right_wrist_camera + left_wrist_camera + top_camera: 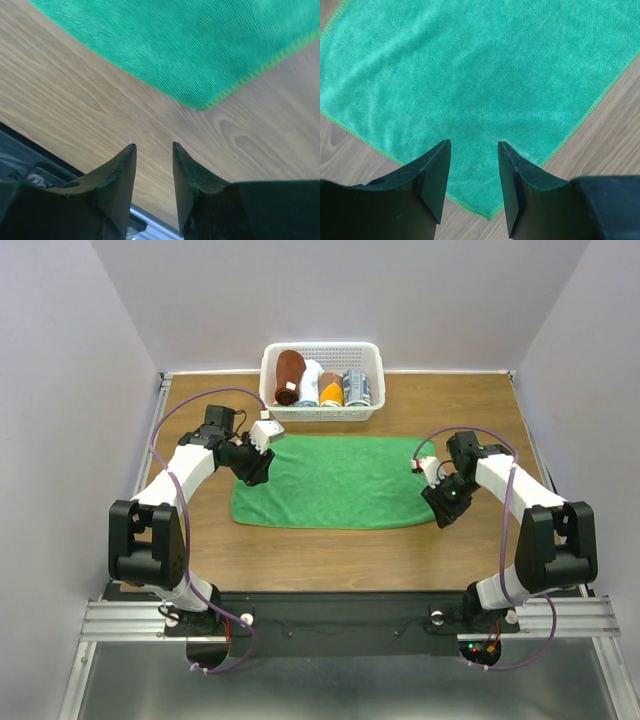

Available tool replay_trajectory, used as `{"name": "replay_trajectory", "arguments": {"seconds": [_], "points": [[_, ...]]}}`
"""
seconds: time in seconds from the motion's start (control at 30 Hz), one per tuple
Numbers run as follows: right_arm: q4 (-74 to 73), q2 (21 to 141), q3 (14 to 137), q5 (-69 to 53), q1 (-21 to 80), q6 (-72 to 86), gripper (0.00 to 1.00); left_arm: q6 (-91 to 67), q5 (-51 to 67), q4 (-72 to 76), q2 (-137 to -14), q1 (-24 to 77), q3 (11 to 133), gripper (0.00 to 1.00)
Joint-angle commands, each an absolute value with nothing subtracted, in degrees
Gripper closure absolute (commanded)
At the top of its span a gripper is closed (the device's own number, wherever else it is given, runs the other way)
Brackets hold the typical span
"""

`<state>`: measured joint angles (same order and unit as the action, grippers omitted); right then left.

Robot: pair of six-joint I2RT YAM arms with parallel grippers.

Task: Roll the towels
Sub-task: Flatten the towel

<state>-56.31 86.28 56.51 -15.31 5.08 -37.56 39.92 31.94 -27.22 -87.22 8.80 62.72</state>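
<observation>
- The green towel (330, 480) lies flat and unrolled on the wooden table (470, 410). It stretches lengthwise from one pair of jaws to the other.
- In the left wrist view, the green towel (480, 65) fills the space ahead of the jaws. One of its stitched corners points back toward the camera and ends just below the gap between the fingers (437, 175).
- In the right wrist view, the green towel (175, 45) lies ahead of the jaws and apart from them. Its nearest corner sits slightly to one side of the gap, with bare table (75, 100) under and between the fingers (187, 170).
- The left gripper (258, 470) hangs over the towel's left end. Its jaws (474, 143) are spread, with nothing pinched between them.
- The right gripper (441, 512) hangs just off the towel's right end, by the near corner. Its jaws (153, 145) are also parted and hold nothing.
- The reddish-brown towel (290, 375) is well beyond both pairs of jaws. It stands rolled up at the left end of a white basket (322, 346) at the table's far edge.
- Beside it in the basket stand a white roll (312, 380), an orange roll (331, 388) and a grey-patterned roll (357, 387).
</observation>
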Motion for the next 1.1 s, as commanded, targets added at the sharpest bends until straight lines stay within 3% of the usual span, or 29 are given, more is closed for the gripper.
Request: {"name": "replay_trajectory", "arguments": {"seconds": [0.0,0.2,0.53,0.77,0.93,1.07], "points": [[-49.5,83.93,56.34,-13.02,7.64,-40.25,0.58,39.64,33.92,-27.07,-87.54,8.44,62.84,0.46],[-47.3,85.69,55.64,-9.6,13.08,-40.34,0.49,39.46,33.66,-27.07,-88.15,8.44,63.63,0.46],[-43.69,90.08,53.79,-3.97,16.79,-42.98,0.53,39.55,33.66,-26.98,-89.3,8.44,64.6,0.46],[-43.85,92.02,57.21,-3.6,17.31,-44.3,0.87,39.81,33.22,-26.54,-89.91,8.35,64.25,0.46],[-48.69,95.35,68.71,-7.11,17.4,-44.38,0.94,40.25,33.66,-26.46,-90.17,8.35,63.9,0.46],[-50.36,103.17,77.06,-8.09,17.49,-45.0,0.95,39.56,33.49,-26.11,-91.14,8.18,64.33,0.46]]}}
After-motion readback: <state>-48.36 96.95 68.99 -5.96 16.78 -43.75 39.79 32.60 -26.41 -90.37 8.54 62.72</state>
